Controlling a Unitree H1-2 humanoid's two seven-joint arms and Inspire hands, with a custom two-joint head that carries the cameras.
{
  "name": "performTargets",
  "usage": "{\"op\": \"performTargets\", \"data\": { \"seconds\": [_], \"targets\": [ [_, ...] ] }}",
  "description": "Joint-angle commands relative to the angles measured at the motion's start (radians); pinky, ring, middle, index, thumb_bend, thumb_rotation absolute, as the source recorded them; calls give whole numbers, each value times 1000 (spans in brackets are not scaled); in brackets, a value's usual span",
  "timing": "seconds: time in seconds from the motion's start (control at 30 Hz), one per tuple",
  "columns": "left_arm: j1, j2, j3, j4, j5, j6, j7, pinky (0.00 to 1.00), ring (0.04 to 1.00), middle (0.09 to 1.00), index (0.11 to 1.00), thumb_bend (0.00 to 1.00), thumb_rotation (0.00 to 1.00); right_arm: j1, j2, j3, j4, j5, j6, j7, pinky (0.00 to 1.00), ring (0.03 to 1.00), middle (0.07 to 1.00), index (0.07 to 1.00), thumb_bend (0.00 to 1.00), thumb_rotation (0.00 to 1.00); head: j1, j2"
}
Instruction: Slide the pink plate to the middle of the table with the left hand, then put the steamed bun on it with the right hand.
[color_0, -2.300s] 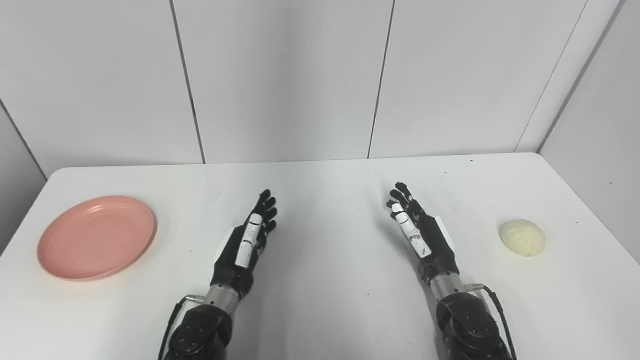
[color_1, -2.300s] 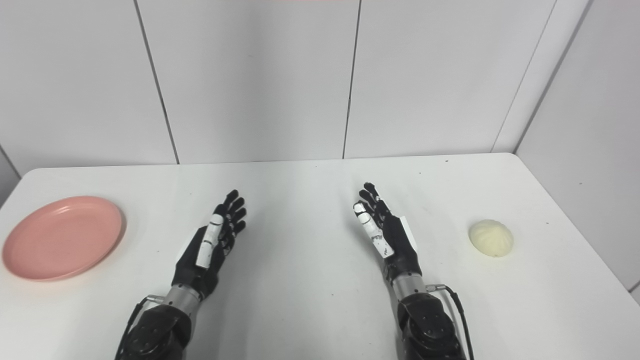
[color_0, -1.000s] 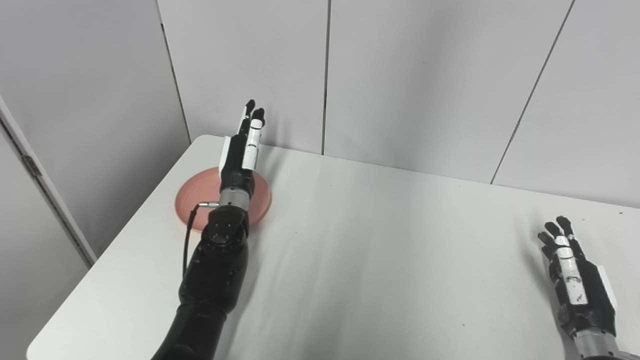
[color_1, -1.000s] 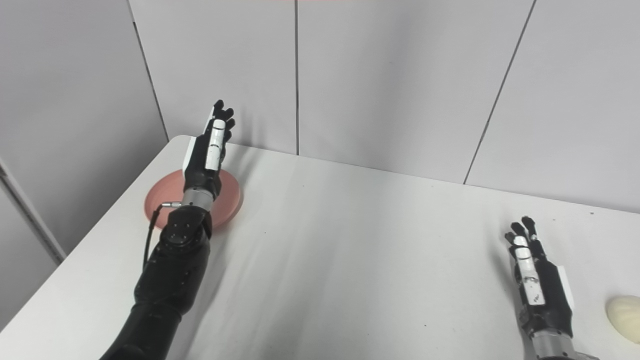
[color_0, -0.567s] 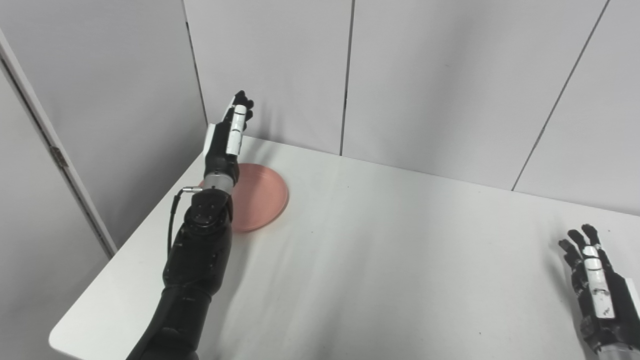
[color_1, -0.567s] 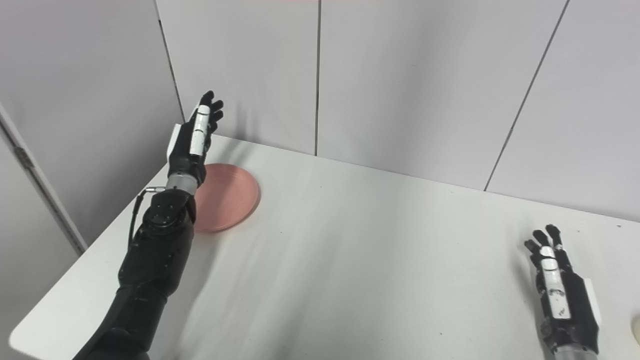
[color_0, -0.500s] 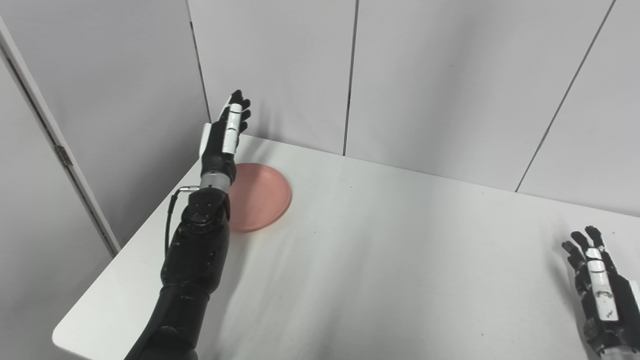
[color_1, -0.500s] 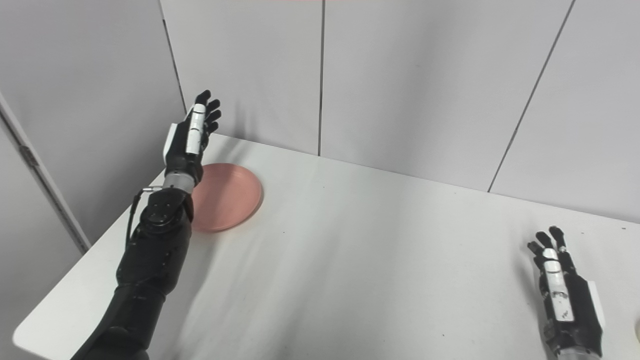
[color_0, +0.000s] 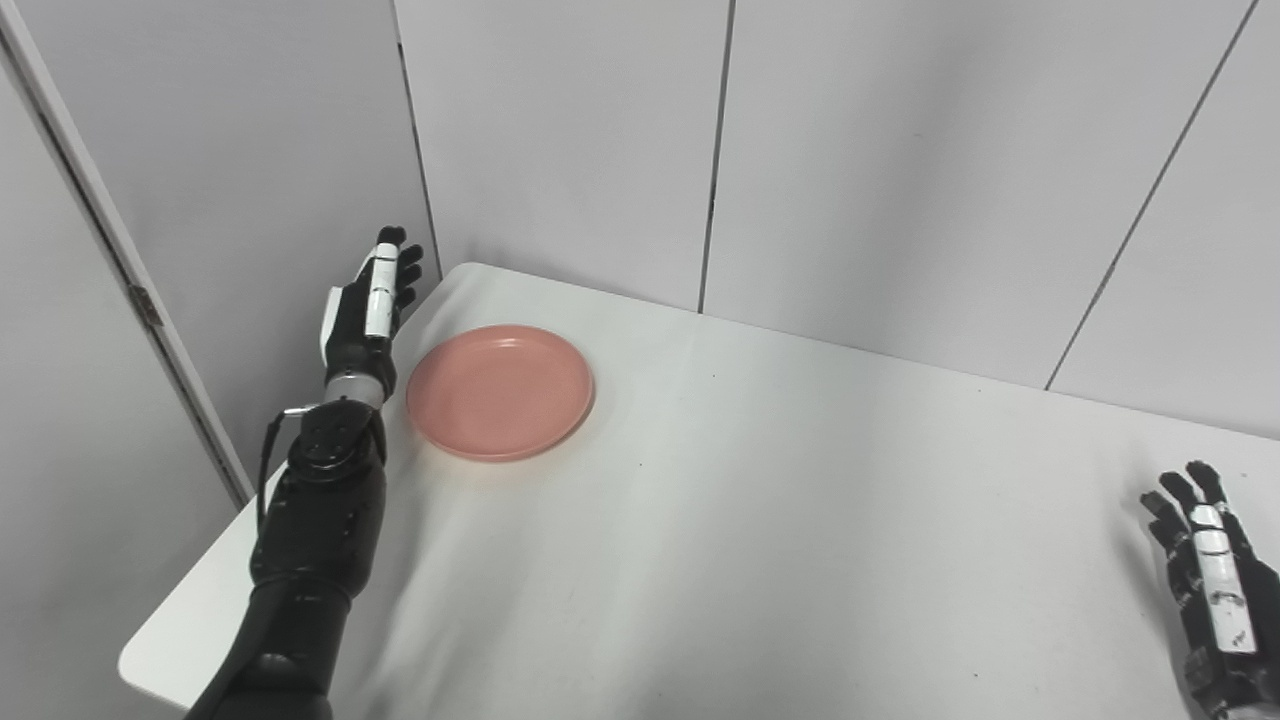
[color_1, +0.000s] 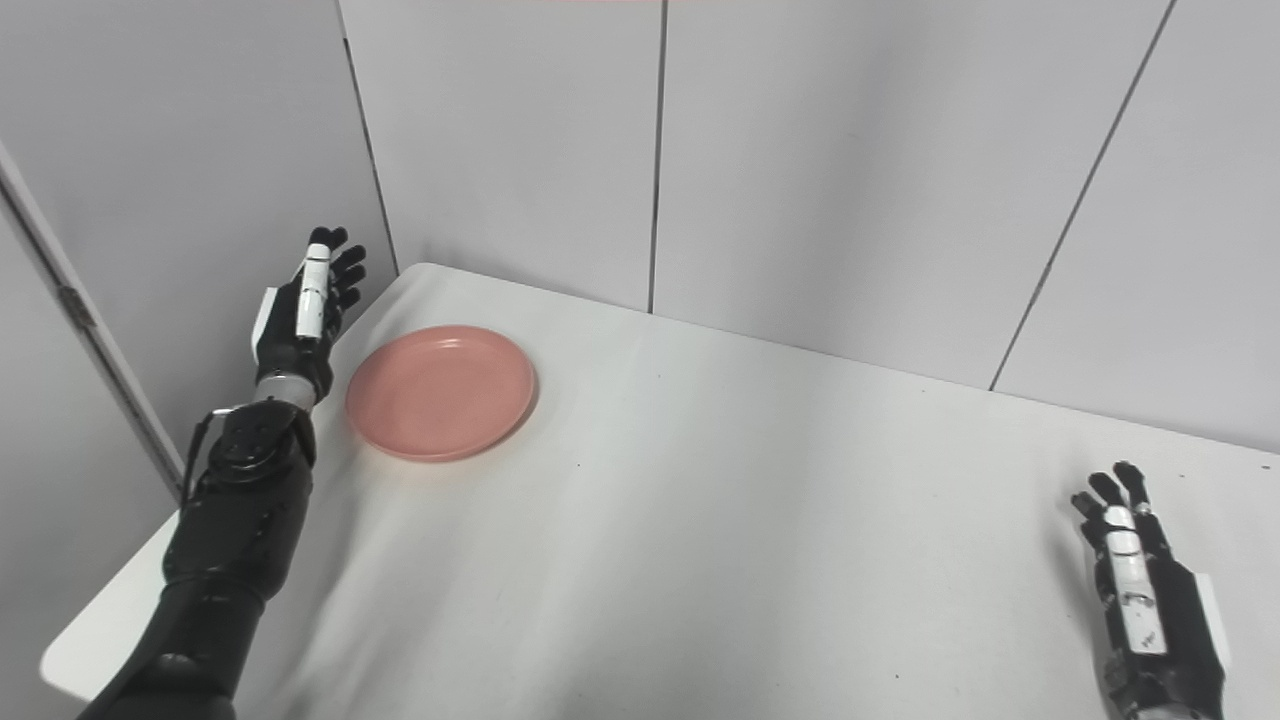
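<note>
Our left hand (color_0: 362, 312) moved off pink plate (color_0: 499, 391), now open beside its outer edge. Plate still near surface (color_0: 760, 520) corner. We push next. Right hand (color_1: 1150, 605) open, waiting. Bun unseen.

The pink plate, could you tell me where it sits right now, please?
The pink plate lies flat near the table's far left corner in both views, just right of the open left hand, which hovers beside its rim.

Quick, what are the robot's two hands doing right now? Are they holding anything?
Left hand: open, holding nothing, beside the pink plate at the table's edge.
Right hand: open, holding nothing, over the table.
</note>
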Motion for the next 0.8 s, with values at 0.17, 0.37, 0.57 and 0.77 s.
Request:
{"op": "performTargets", "data": {
  "seconds": [0.17,0.37,0.57,0.77],
  "targets": [
    [0,88,-16,22,4,-10,-60,897,882,864,859,676,1000,15,-4,-2,4,1,-38,9,941,914,931,957,574,823,2,-2],
    [1,93,-10,83,-15,-38,-89,870,850,837,841,703,980,14,-1,-7,9,10,-44,12,906,896,909,941,555,809,3,-3],
    [9,93,-34,101,-35,-33,-159,886,861,847,841,702,982,14,-1,-7,6,12,-42,13,908,890,910,940,548,814,5,-7],
    [-7,80,-61,141,-82,-46,-282,946,916,895,882,682,1000,9,2,-13,20,22,-58,17,841,871,905,932,535,783,7,-15]
  ]
}}
